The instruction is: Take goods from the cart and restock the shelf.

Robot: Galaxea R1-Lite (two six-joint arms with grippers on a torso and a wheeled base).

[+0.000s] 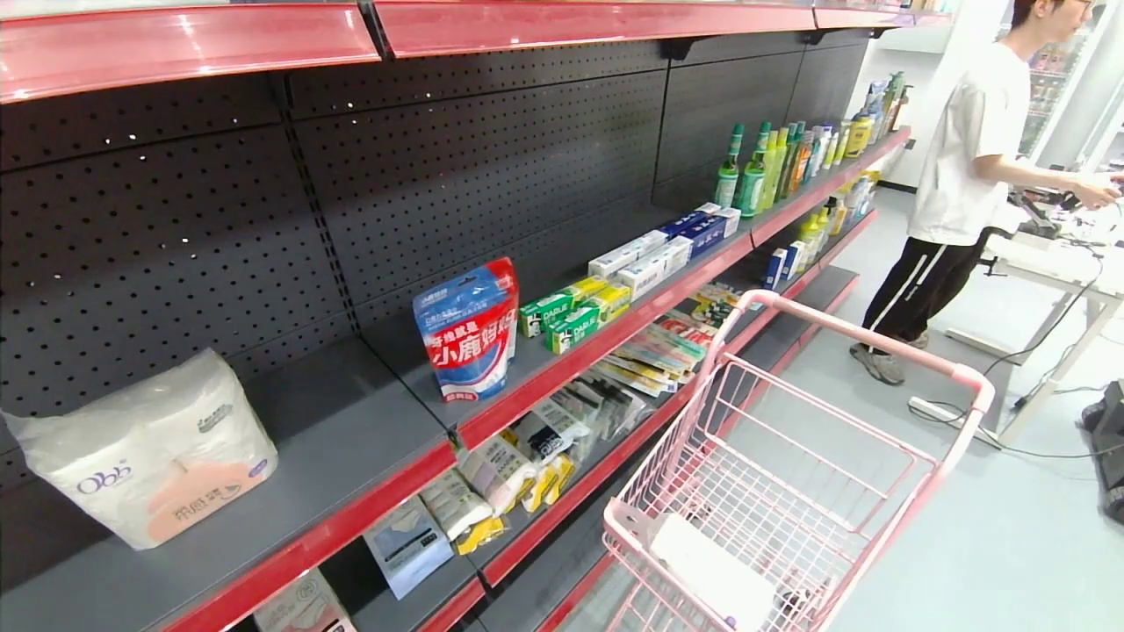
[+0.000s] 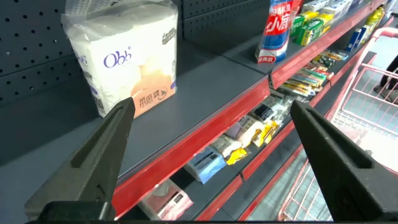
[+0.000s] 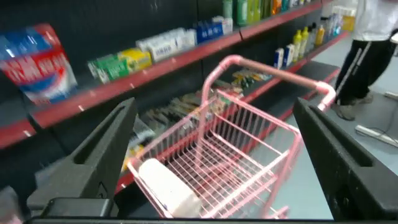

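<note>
Facing pink cart (image 3: pixel 249 137), right gripper (image 3: pixel 214 106) has fingers spread wide, nothing in them. Looks ready to reach for white pack (image 3: pixel 165 186) lying in cart. Left gripper (image 2: pixel 212 107) also spread wide and empty, facing shelf (image 2: pixel 211 81) beside paper roll pack (image 2: pixel 124 56), maybe there to find free spot. Head view shows cart parked right next to shelf. Right wrist view shows white pack from some way off. Left wrist view shows paper roll pack up close.
</note>
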